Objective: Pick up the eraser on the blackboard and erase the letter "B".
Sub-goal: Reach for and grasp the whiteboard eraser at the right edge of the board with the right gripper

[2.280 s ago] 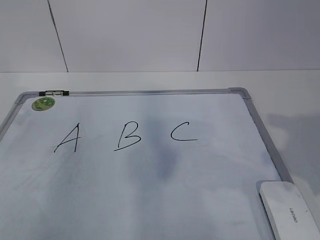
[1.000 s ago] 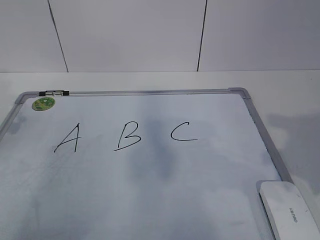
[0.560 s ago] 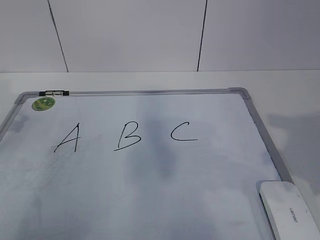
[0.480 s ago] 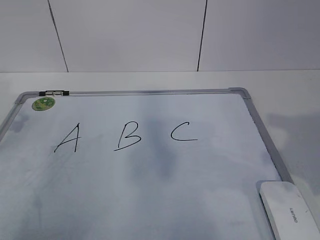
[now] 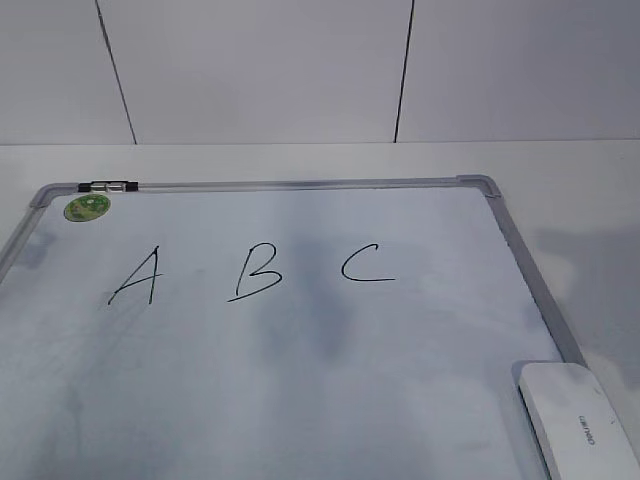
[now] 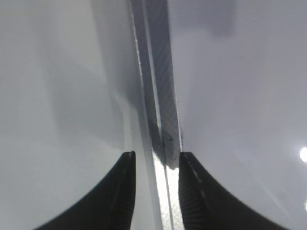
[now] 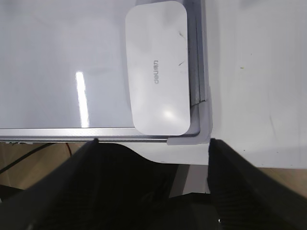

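1. Eraser (image 7: 157, 69) lies flat, white side up with its grey lettering showing, in the blackboard's (image 5: 300, 380) corner, touching the silver-grey frame; it sits ahead of the right tool (image 7: 151, 143), apart from it and ungripped.
2. Right tool: its two dark fingers stand wide apart with nothing between them, lined up roughly either side of the eraser's near end.
3. Letter "B" (image 5: 255, 273) is whole, written in black between "A" (image 5: 136, 277) and "C" (image 5: 366, 264), well away from the eraser.
4. Left tool (image 6: 156, 158): fingers part-open, straddling a frame rail of the board without holding anything.
5. A round green sticker (image 5: 87, 207) marks the board's far left corner; the white tabletop (image 5: 590, 210) surrounds the board.
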### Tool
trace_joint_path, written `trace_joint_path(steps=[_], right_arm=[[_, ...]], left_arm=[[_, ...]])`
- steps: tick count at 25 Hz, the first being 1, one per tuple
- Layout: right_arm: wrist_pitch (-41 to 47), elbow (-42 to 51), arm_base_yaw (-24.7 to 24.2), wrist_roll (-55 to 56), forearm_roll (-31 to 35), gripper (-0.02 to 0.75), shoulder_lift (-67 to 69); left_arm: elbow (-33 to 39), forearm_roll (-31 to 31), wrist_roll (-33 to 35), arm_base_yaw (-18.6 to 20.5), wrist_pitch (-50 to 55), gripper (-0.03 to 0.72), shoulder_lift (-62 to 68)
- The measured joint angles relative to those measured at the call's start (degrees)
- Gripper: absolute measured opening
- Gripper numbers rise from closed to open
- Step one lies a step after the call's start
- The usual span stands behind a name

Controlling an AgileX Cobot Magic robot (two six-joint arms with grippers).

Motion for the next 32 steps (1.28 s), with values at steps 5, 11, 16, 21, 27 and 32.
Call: trace_joint_path(steps=[5, 11, 16, 21, 27, 32], right_arm=[[0.00, 0.00, 0.00, 0.12, 0.00, 0.526, 0.00], [0.00, 0.00, 0.00, 0.21, 0.00, 0.526, 0.00], [0.00, 0.00, 0.00, 0.24, 0.00, 0.526, 0.00], [0.00, 0.00, 0.00, 0.96, 0.00, 0.526, 0.00], [0.00, 0.00, 0.00, 1.64, 0.00, 0.599, 0.00], [0.00, 0.00, 0.00, 2.61, -0.12, 0.645, 0.00]], left_arm=[[-0.22, -0.10, 0.00, 0.00, 0.00, 0.231, 1.35], [-0.22, -0.12, 0.00, 0.00, 0.00, 0.193, 1.35], [-0.40, -0.55, 0.00, 0.00, 0.27, 0.085, 1.56], [-0.51, -0.70, -0.25, 0.09, 0.38, 0.045, 1.56], [-0.51, -1.08, -0.56, 0.23, 0.38, 0.036, 1.57], [-0.51, -1.12, -0.56, 0.23, 0.38, 0.035, 1.67]])
